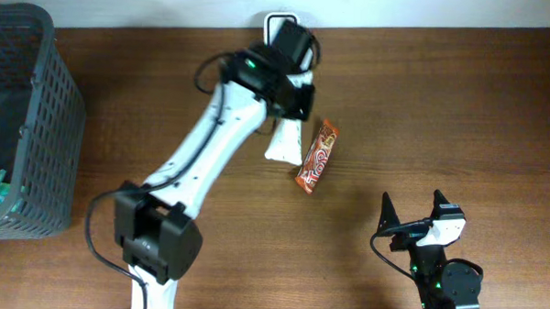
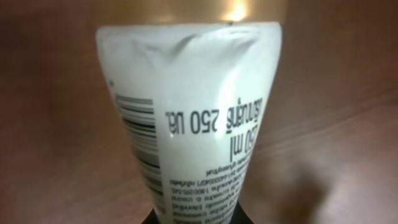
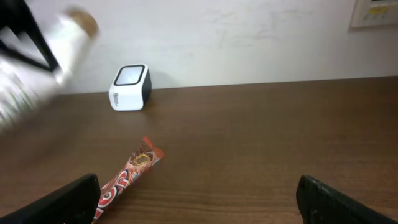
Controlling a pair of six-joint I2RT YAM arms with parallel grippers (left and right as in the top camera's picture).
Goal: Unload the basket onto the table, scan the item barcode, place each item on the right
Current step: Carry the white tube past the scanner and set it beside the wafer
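White tube [image 1: 283, 142] pinched in your left tool [image 1: 293, 107]; barcode [image 2: 142, 134] sits on side. Roll wrist, face it squarely toward scanner [image 3: 130, 87]. Right tool [image 1: 411, 203] spread, idle.

Tube [image 2: 193, 112]: white, gold at one end, printed "250 ml"; clamped in the left gripper [image 1: 291, 102], off the table, near the scanner.
Barcode [image 2: 142, 134]: black bars on the tube's side, partly curving out of sight.
Scanner [image 3: 130, 87]: small white box, dark face, upright at the table's far edge.
Snack bar [image 1: 317, 157]: red-orange wrapper, flat, diagonal, beside the tube.
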